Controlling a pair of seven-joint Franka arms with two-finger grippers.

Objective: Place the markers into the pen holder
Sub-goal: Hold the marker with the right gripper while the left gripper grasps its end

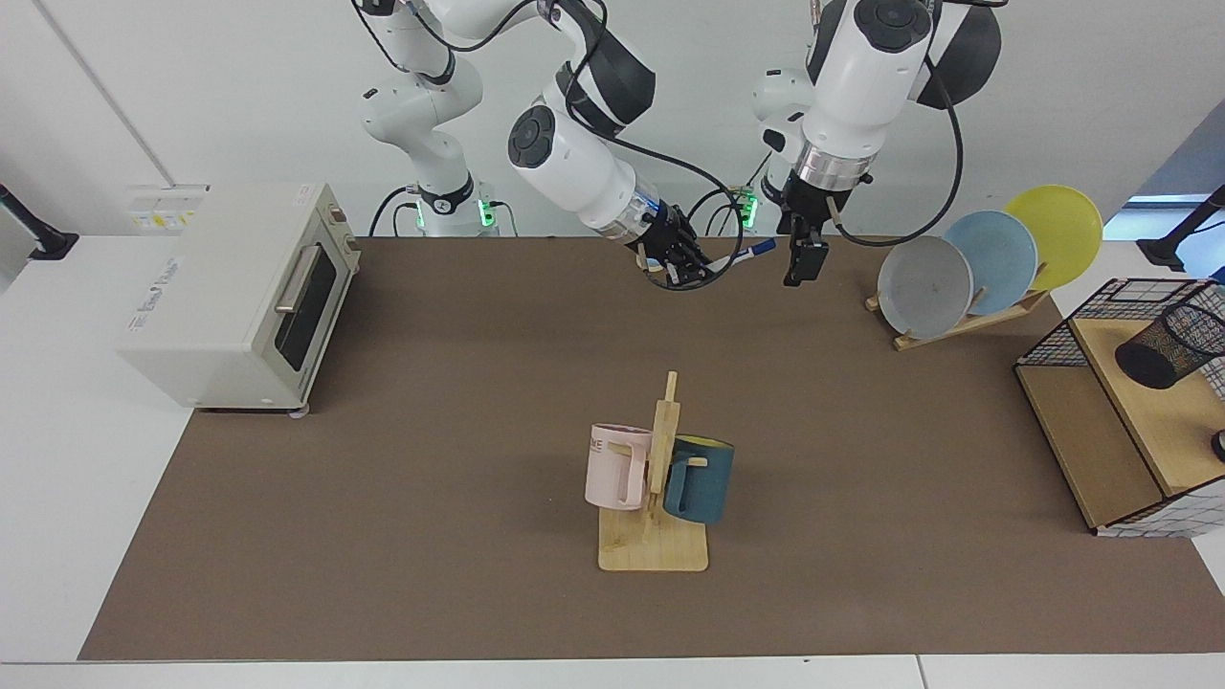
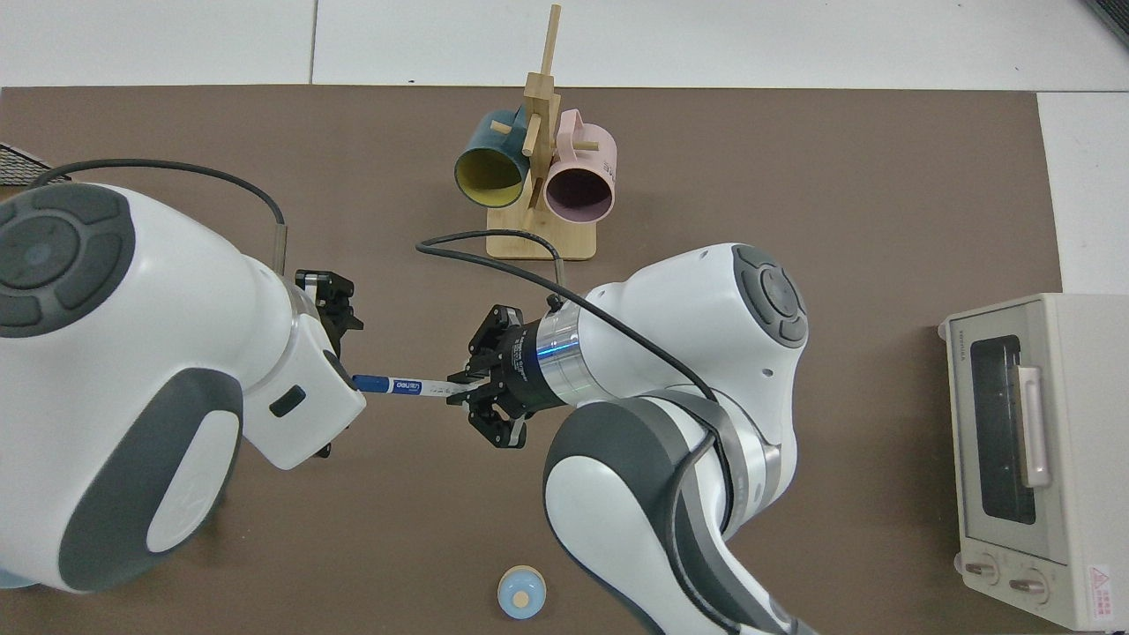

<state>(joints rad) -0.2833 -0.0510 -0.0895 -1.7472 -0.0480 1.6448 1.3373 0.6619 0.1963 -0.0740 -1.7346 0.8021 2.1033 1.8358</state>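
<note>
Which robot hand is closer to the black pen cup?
Left. The left gripper hangs nearer the pen holder, beside the plates. The right gripper holds the marker farther off.

Right tool (image 1: 681, 271) clamped shut, wrist angled sideways, left tool (image 1: 804, 262) pointing down just beside it

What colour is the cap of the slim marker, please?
Dark blue cap on the white-barrelled marker; clearest in the top view.

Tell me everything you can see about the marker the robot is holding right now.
The marker is a slim pen with a white printed barrel and a dark blue cap. The right gripper is shut on its barrel end, holding it roughly level above the brown table mat. Its capped end points at the left gripper, close beside it; whether they touch cannot be told.
</note>
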